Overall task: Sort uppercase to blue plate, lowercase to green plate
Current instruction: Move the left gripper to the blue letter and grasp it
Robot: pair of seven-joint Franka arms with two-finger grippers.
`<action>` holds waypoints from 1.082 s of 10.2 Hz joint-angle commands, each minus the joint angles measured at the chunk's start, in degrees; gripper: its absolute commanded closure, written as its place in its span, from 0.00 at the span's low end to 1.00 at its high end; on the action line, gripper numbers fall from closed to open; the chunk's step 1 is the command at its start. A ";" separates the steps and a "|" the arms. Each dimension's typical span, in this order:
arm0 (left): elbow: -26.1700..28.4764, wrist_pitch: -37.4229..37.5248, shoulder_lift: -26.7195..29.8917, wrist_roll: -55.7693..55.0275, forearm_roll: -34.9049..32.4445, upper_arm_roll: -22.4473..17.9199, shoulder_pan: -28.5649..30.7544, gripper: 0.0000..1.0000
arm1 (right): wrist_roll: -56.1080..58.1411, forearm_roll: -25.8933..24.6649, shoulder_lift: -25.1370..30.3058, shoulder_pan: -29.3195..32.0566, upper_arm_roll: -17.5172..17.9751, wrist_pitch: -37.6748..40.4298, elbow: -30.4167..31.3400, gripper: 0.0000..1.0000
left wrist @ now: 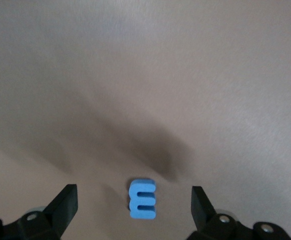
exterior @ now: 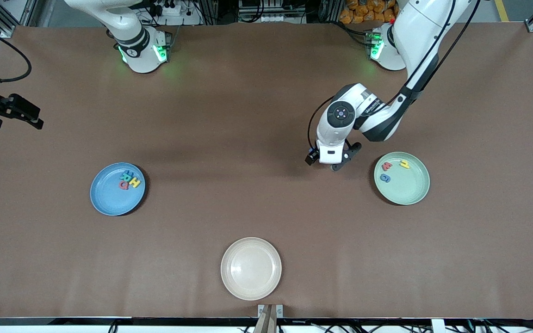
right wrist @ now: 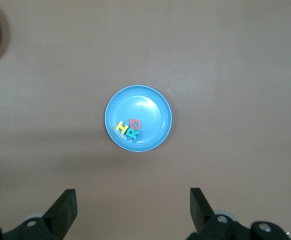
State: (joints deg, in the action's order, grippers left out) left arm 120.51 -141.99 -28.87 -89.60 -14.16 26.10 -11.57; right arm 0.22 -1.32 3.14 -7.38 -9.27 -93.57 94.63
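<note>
Blue foam is what remains to sort: the lowercase m (left wrist: pixel 142 199) lies on the bare brown bench (exterior: pixel 248 138), framed between the spread fingers of the left pincer (exterior: pixel 329 163), which hangs low over the spot just beside the green plate (exterior: pixel 410 190), on the side toward the right arm's end; in the front view the pincer itself hides the letter. The green plate holds three lowercase letters near its rim: a red w (exterior: pixel 387 165), a blue g (exterior: pixel 385 177) and a yellow h (exterior: pixel 404 163). The blue plate (exterior: pixel 109 199), toward the right arm's end of the bench, carries the uppercase pile: a yellow H (exterior: pixel 134 181), a teal R (exterior: pixel 127 175), a red Q (exterior: pixel 123 185), and in the right wrist view a blue letter (right wrist: pixel 137 136) tucked partly under them, likely the M. A cream plate (exterior: pixel 251 268) sits bare, nearest the front camera.

The right pincer (exterior: pixel 21 114) waits high at the edge of the front view, its fingers apart, looking down on the blue plate from well above.

By my reading the step in hand is the last pickup: the left pincer, jaws wide and holding nothing, is lined up over the m. The next move calls for a straight descent until the fingers bracket the letter, a close on its flat sides, a lift, then a short carry over the green plate's rim and a release; thin foam lying flat may slip, so the fingers need to reach right to the bench.
</note>
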 commanded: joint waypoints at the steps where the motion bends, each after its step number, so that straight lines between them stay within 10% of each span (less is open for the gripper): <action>1: 3.06 -3.02 1.45 -2.51 -0.25 -0.18 -2.04 0.00 | -0.75 -0.08 -0.41 0.17 -0.05 0.49 -1.21 0.00; 11: 3.51 -7.24 -2.07 -4.27 -6.66 -0.88 -2.14 0.00 | -0.84 -0.08 -0.50 -0.54 0.13 0.40 -1.21 0.00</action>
State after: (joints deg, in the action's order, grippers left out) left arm 124.15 -148.15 -30.57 -92.27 -18.77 25.33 -13.63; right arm 0.22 -1.30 3.07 -7.66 -9.11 -93.57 94.43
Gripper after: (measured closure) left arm 0.000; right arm 0.000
